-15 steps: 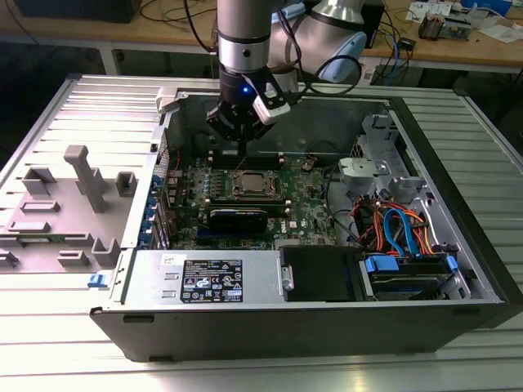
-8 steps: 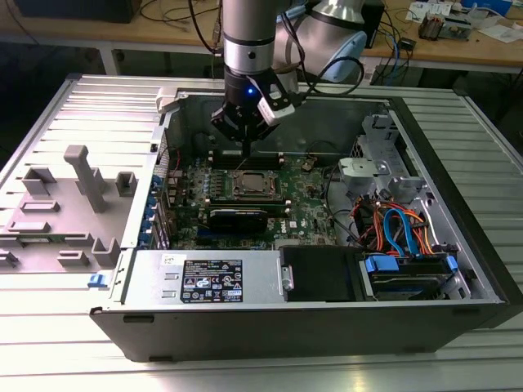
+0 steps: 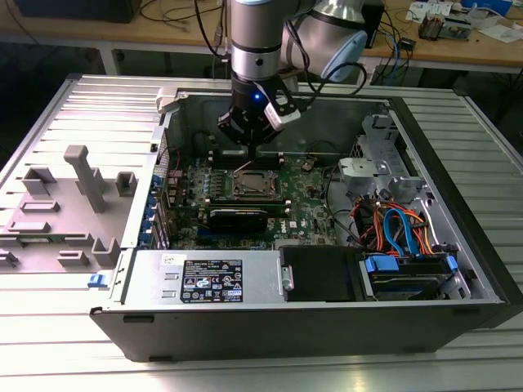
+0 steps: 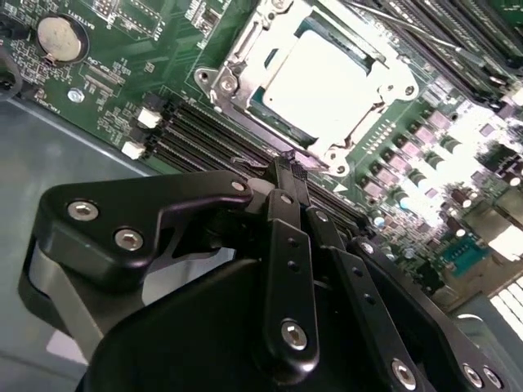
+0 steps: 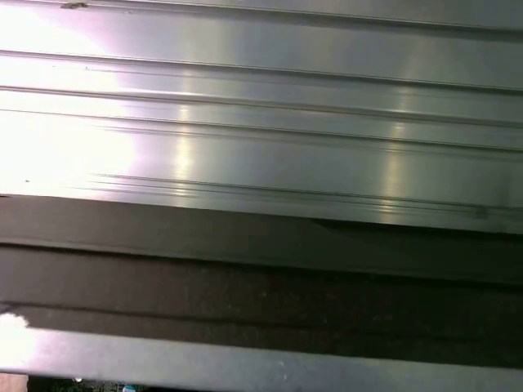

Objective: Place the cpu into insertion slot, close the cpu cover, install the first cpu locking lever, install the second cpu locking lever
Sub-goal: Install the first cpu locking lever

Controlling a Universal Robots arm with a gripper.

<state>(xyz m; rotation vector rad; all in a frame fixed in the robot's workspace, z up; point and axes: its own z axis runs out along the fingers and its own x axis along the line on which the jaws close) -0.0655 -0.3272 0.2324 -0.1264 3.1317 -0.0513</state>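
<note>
The cpu [image 4: 327,77] lies flat in the insertion slot [image 3: 276,186] on the green board, its silver top showing. The cpu cover [image 4: 245,61] is down around it as a silvery frame. A thin metal locking lever [image 3: 242,167] sticks up at an angle at the socket's far edge. My gripper [image 3: 249,143] hangs just above that edge inside the open computer case. In the second wrist view my gripper [image 4: 288,163] is shut, its black fingertips pressed together close beside the socket's rim. I cannot tell whether they touch a lever.
Long black memory slots [image 4: 204,131] run beside the socket, and a coin battery [image 4: 59,37] sits further off. A black card [image 3: 237,216], a power supply [image 3: 212,278] and coloured cables [image 3: 400,224] crowd the case. A grey fixture [image 3: 82,175] stands at the exterior view's left.
</note>
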